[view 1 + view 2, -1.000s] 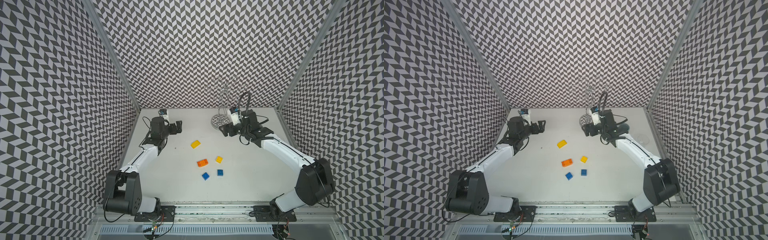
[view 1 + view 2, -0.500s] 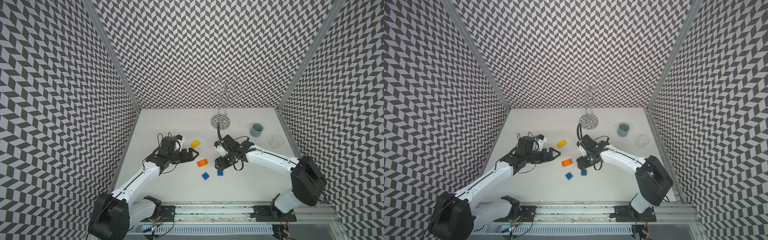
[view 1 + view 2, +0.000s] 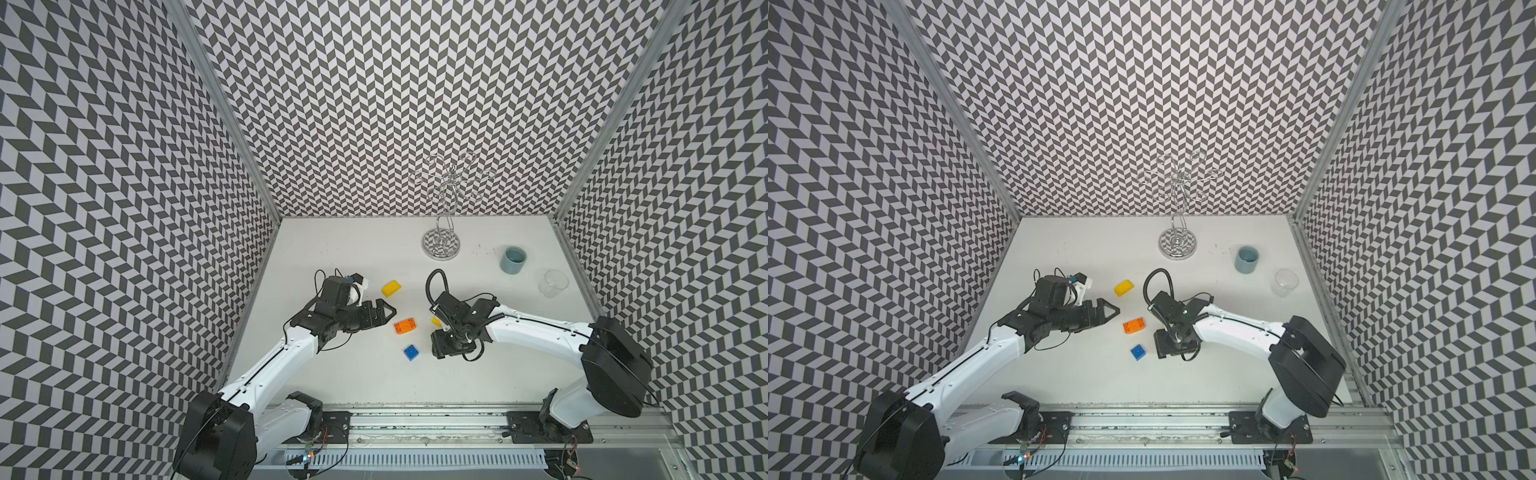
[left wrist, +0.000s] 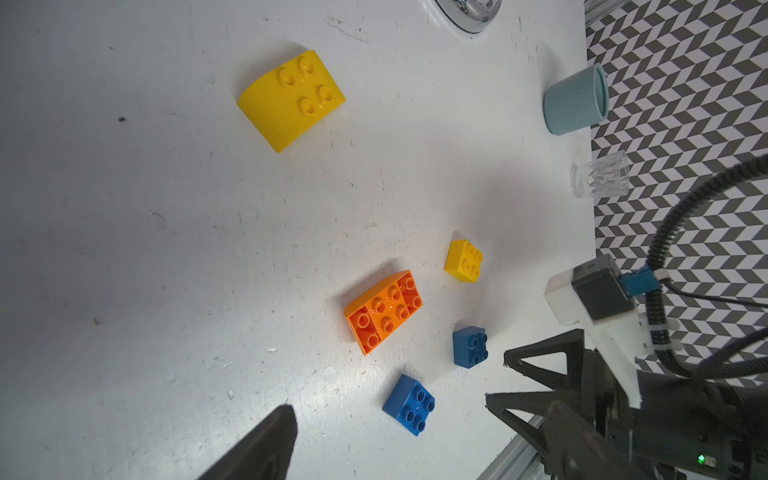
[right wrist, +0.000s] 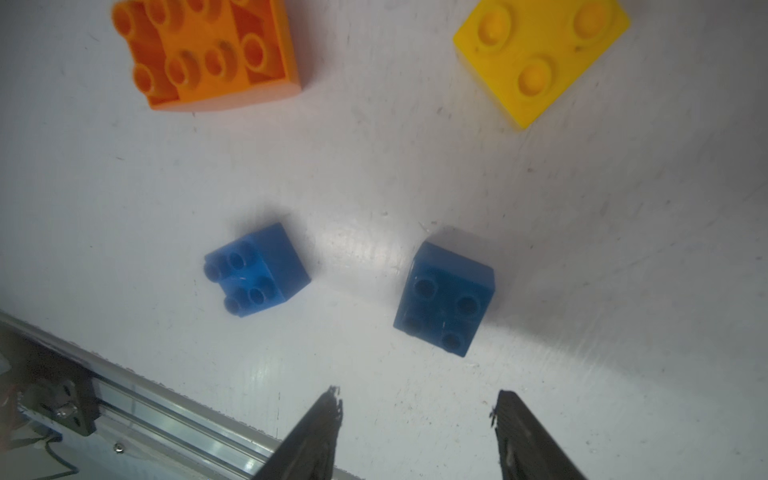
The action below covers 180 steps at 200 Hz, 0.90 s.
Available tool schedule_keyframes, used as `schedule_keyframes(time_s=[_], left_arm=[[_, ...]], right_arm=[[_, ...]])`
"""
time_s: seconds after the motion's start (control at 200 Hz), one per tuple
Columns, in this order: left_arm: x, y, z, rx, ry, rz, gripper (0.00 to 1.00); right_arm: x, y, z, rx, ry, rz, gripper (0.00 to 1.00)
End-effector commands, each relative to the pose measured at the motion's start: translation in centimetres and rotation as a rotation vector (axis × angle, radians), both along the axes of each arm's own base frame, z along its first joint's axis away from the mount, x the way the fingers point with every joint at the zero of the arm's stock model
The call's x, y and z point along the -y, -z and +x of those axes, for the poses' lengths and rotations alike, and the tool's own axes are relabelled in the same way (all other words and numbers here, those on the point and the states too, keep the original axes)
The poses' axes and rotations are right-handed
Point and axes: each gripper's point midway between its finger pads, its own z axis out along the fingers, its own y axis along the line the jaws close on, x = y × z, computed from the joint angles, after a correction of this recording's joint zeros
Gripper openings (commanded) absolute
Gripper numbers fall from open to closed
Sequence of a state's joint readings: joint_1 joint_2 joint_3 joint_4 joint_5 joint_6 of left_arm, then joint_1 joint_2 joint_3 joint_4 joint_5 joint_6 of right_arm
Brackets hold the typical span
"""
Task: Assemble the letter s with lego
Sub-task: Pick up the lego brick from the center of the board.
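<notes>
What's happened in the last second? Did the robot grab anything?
Both came forward from the back. The left tool is now open close by the orange brick. The right tool points down over a blue brick, jaws apart and not touching it. Nothing was grasped or let go. No brick has shifted.

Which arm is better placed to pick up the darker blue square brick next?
Right. The right gripper hangs over that small dark blue square brick, open jaws lined up with it; the left gripper is by the orange oblong brick.
</notes>
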State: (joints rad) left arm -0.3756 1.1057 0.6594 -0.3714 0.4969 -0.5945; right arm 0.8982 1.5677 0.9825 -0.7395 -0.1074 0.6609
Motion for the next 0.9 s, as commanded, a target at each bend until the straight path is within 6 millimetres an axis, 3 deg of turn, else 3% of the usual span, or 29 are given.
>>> schedule_keyframes(time_s=[0.0,0.476,0.896], left_arm=[[-0.1,-0.5,-0.2,0.020,0.013,0.016,0.96],[-0.3,0.1,-0.8,0.014,0.022,0.023,0.97],[-0.4,0.3,-1.3,0.015,0.026,0.023,0.97]], right_arm=[[-0.9,-0.6,1.2,0.042,0.100,0.029,0.60],[-0.7,1.4,3.0,0.080,0.126,-0.063,0.52],[-0.7,2.1,3.4,0.084,0.107,-0.098,0.33]])
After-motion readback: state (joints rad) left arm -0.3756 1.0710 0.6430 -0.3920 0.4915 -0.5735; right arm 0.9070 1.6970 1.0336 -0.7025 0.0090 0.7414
